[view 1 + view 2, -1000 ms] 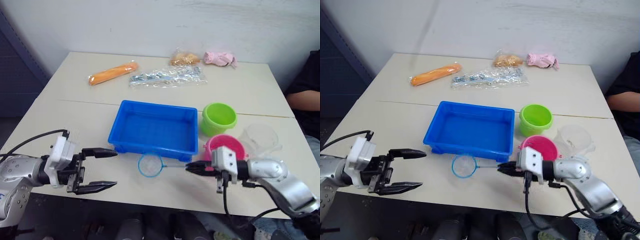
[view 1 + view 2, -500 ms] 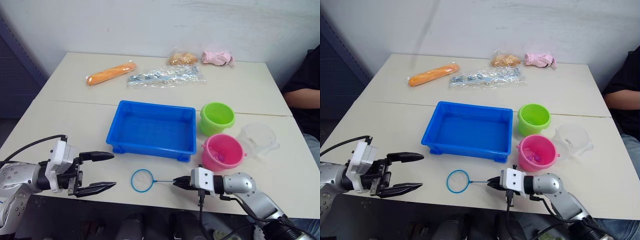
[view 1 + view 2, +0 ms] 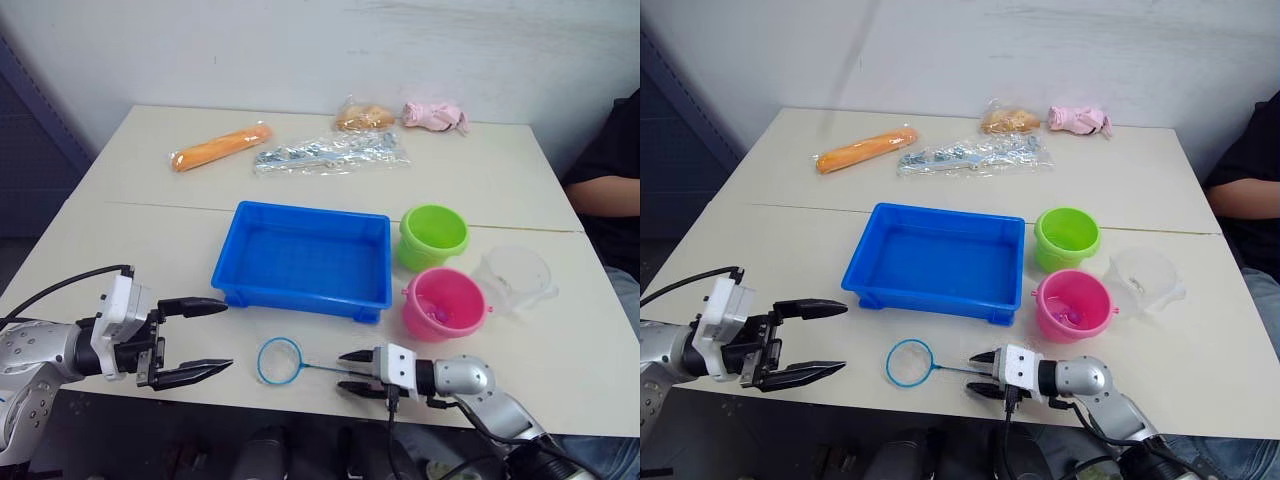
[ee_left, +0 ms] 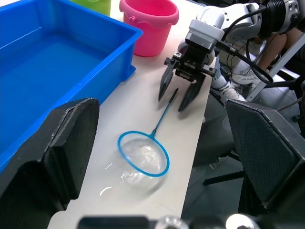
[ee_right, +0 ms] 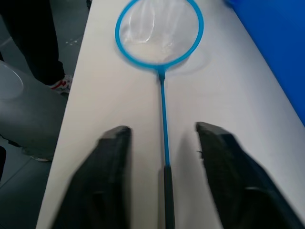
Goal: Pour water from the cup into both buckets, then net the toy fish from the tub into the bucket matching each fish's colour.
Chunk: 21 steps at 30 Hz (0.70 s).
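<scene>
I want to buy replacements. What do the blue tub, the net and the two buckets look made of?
The tub and both buckets, green and pink, look like glossy moulded plastic with smooth, uniform colour. The net seems to have a thin blue hoop, probably plastic, with sheer whitish mesh.

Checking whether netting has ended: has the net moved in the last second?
Yes. The net has come away from the tub toward the table's near edge.

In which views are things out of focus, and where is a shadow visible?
Right wrist view: the right tool is blurred, while the net looks sharper. Left wrist view: the left tool's fingers are blurred dark shapes. Left eye view: the tub casts a soft shadow on the table.
</scene>
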Available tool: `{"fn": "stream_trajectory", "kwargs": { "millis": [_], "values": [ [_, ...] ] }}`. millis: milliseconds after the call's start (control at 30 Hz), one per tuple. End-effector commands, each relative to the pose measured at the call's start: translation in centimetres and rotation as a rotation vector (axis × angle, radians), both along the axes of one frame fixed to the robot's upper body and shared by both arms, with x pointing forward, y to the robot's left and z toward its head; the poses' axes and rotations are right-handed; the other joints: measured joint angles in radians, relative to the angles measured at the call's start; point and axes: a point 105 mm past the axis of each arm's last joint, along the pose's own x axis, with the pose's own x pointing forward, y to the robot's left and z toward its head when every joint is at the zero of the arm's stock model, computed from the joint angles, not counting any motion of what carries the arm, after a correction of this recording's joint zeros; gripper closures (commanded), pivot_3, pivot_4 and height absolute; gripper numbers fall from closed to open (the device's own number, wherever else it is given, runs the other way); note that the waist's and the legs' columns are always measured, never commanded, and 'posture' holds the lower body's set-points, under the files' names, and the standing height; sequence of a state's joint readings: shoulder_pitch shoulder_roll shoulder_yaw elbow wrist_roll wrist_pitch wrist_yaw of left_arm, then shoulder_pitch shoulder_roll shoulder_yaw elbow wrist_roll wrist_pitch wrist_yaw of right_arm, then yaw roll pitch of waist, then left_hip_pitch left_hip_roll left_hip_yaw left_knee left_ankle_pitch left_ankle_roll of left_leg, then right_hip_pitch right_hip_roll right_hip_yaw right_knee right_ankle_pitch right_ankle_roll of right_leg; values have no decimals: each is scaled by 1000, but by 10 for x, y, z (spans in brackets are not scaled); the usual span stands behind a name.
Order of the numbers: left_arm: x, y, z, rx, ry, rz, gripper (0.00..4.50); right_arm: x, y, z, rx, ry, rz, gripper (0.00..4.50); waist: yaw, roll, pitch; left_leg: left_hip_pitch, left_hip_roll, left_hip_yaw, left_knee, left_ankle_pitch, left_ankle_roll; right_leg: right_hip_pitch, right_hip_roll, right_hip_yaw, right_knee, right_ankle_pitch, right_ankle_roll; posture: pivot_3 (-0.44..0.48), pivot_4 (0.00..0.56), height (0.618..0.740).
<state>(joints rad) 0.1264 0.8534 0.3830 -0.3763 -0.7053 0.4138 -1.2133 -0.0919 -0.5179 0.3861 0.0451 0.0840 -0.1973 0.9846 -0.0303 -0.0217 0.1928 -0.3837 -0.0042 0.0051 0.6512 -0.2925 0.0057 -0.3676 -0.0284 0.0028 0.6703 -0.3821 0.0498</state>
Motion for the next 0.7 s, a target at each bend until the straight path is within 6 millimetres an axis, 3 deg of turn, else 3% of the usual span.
{"fn": "stream_trajectory", "kwargs": {
  "millis": [33,67,233,367,567,700],
  "values": [
    [-1,2,7,7,-27,6,0,-4,-3,13,47,10,31,345,1,0,0,0,0,0,0,0,0,0,0,0,0,0,0,0,150,740],
    [-1,3,7,9,-23,13,0,-6,-5,17,58,15,42,47,1,0,0,0,0,0,0,0,0,0,0,0,0,0,0,0,150,740],
    [-3,15,1,27,-3,68,0,-13,-24,45,107,13,50,47,1,0,0,0,0,0,-1,0,0,0,0,0,-2,0,0,0,150,740],
    [0,31,-7,53,11,170,0,-19,-52,81,155,-5,-9,47,3,1,0,0,0,0,-2,0,0,1,0,0,-3,0,0,0,150,740],
    [7,60,-13,130,-80,280,0,-27,-104,124,148,-190,-224,47,5,1,0,3,0,-2,-4,-1,0,6,0,-2,-9,0,0,0,150,740],
    [25,81,-23,191,-153,375,0,-41,-152,138,71,-176,-308,47,8,2,1,8,0,-1,-5,-2,1,12,-1,-1,-11,0,0,0,150,740]
  ]
}}
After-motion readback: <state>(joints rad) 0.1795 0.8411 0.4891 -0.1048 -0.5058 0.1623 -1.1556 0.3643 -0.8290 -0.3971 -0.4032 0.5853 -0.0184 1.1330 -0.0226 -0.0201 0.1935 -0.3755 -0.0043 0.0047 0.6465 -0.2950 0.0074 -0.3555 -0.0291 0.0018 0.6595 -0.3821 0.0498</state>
